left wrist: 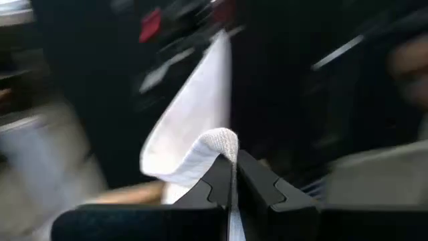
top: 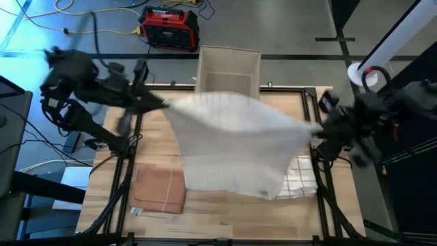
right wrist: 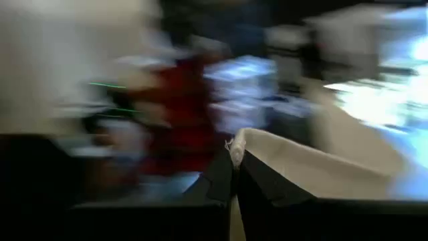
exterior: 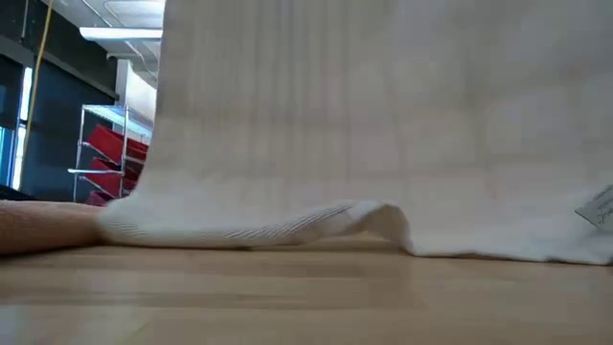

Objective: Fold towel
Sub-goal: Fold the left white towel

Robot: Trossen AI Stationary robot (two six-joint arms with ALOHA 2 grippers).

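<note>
Left hand: hanging over the desk's left rear part, fingers clamped together on one corner of the white towel. Right hand: hanging over the right edge, likewise pinching the opposite corner. Towel: stretching between both hands above the desk, its lower edge trailing toward the front.

Containers: an open cardboard box is standing on the desk at its rear edge; its contents cannot be told. A red and black case is sitting on the floor farther back.

Other items: a folded brown cloth is lying at the front left; a checked cloth is showing from under the towel at the right.

View differences: the low view alone is showing the towel's hem dragging on the wood, with red shelving behind. The left wrist view is showing the ribbed towel edge bulging just above the closed fingers; the right wrist view is showing a fold gripped the same way.
</note>
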